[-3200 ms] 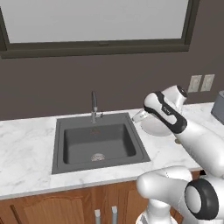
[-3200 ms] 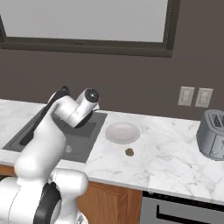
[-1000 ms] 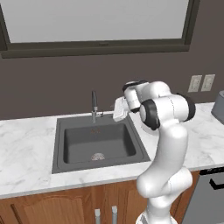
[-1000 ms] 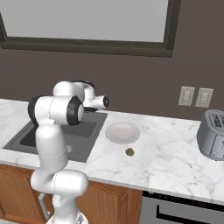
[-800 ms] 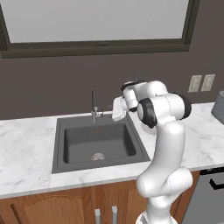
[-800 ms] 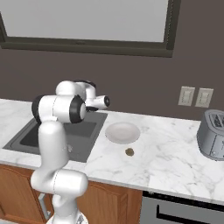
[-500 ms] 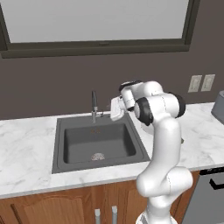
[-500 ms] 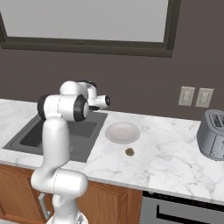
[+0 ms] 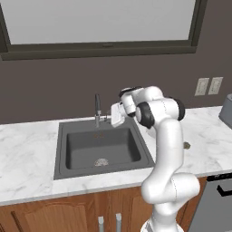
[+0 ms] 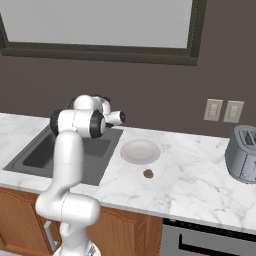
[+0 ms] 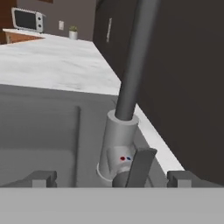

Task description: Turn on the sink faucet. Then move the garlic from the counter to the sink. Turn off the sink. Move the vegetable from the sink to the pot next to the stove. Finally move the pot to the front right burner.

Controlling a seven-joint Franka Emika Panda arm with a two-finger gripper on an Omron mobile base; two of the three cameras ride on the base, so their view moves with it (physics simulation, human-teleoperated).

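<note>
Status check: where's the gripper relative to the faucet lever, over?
Gripper open, level with the sink faucet base. Lever between the fingertips, not yet pushed. Nothing in the way.

Faucet lever (image 11: pixel 139 168) stands between the spread pincer (image 11: pixel 111 178) tips, seemingly untouched.

Dark brown wall (image 9: pixel 54 97), wide window (image 9: pixel 99 20) in dark frame, two outlets (image 10: pixel 223 111), wooden cabinets (image 9: pixel 68 213) below.

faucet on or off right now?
Off, as far as the pictures show: no water falls from the faucet into the sink. The open claw flanks its lever.
</note>
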